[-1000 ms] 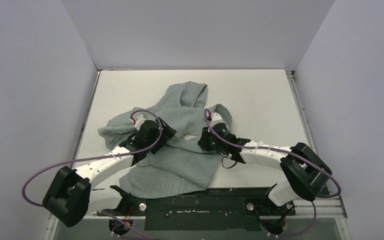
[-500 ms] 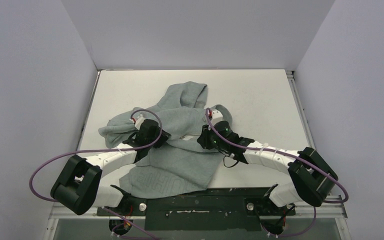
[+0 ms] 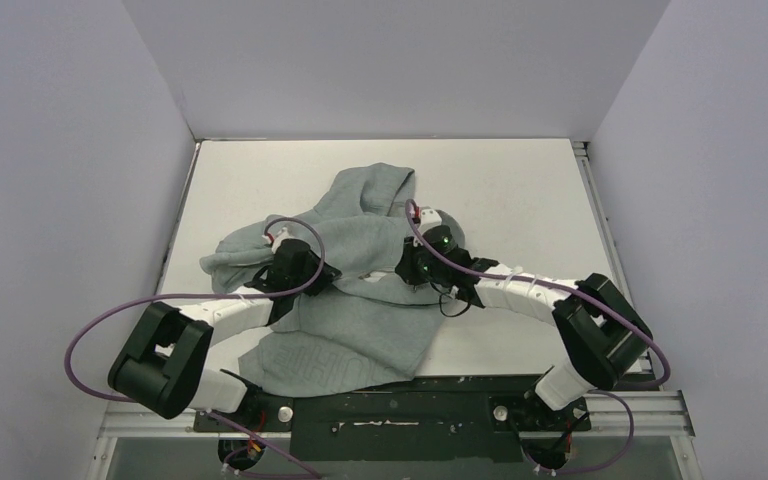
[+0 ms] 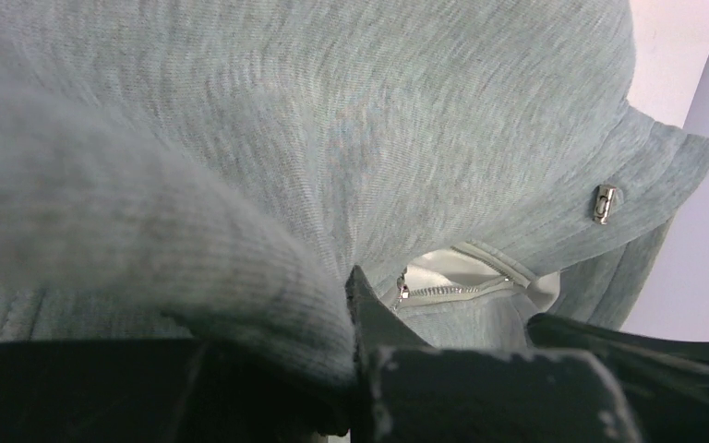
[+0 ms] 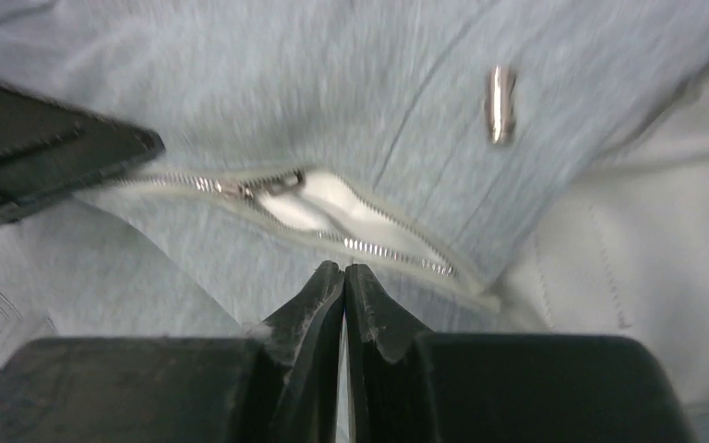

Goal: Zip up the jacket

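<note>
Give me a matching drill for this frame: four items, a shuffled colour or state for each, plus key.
Items:
1. jacket
2. zipper
3. left-arm cable
4. table

Colour or state:
A. purple
B. white
C. heather grey
D. gaping apart, metal teeth showing

Pairs: 1-C, 2-D, 3-A, 4-B

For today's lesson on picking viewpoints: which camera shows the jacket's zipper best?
The right wrist view: the zipper runs across it, teeth and parted gap plain. The left wrist view shows only a short stretch. From above, it cannot be made out.
</note>
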Controlling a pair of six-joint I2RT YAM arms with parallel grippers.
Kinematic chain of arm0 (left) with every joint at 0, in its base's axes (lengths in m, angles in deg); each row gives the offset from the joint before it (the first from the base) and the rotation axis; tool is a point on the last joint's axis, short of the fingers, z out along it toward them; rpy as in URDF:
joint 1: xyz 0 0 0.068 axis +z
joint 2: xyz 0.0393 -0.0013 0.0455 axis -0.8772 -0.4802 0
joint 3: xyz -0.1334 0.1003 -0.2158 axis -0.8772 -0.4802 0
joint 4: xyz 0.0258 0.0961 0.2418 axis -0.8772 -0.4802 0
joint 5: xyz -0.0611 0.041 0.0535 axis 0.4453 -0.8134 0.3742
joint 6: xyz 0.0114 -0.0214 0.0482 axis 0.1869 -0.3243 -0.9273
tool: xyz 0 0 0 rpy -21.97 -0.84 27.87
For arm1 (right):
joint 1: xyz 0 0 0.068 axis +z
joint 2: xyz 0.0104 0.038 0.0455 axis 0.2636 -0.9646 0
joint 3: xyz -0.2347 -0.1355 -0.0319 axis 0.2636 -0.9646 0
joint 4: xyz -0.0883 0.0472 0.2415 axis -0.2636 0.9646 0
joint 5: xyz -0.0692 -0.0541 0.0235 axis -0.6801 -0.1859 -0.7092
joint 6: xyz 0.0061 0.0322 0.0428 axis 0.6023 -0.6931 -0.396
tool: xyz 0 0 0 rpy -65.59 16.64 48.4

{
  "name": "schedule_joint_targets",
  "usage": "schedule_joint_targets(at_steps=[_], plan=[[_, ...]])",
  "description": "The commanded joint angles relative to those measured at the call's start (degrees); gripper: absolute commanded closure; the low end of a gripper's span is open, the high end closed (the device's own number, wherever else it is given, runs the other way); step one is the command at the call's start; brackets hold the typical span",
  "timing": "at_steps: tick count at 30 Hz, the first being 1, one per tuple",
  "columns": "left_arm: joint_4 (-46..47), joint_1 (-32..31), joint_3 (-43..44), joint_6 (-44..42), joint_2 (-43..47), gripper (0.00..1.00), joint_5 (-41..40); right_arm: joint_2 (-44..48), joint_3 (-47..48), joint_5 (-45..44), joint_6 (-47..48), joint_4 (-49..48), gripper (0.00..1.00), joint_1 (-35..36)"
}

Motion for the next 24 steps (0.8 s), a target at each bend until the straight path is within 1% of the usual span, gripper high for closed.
schedule_joint_targets(at_steps=[1, 3, 8, 11, 14, 18, 21, 23, 24], plan=[[3.71, 0.22, -1.16, -2.23, -0.25, 1.00, 2.72, 2.64, -6.71, -3.15, -3.20, -2.10, 0.94, 2.20], [5.34, 0.52, -3.14, -1.13, 0.09, 1.00, 2.71, 3.06, -11.13, -5.27, -4.97, -3.65, 0.94, 3.11], [19.68, 2.50, -11.18, 3.09, 0.12, 1.00, 6.41, 1.16, -19.94, -10.44, -12.01, -6.70, 0.99, 3.96], [21.19, 3.25, -12.75, 4.05, -0.18, 1.00, 6.48, 0.02, -22.45, -11.20, -15.07, -7.82, 1.00, 3.96], [23.01, 3.49, -14.01, 3.81, -0.54, 1.00, 6.76, 0.33, -22.22, -10.42, -15.40, -7.80, 1.00, 3.96], [29.46, 3.62, -16.35, 4.07, -1.68, 1.00, 8.71, 5.75, -19.70, -7.25, -11.71, -7.59, 0.92, 4.05], [34.97, 3.92, -17.30, 4.49, -3.50, 1.00, 11.28, 10.61, -15.62, -3.86, -6.87, -6.73, 0.82, 4.22], [36.80, 3.93, -17.24, 4.70, -4.62, 1.00, 12.23, 11.37, -11.37, -0.54, -2.56, -5.21, 0.73, 4.22], [37.69, 4.00, -17.26, 4.79, -5.18, 1.00, 12.58, 10.88, -8.70, 0.83, -0.76, -3.85, 0.70, 4.22]])
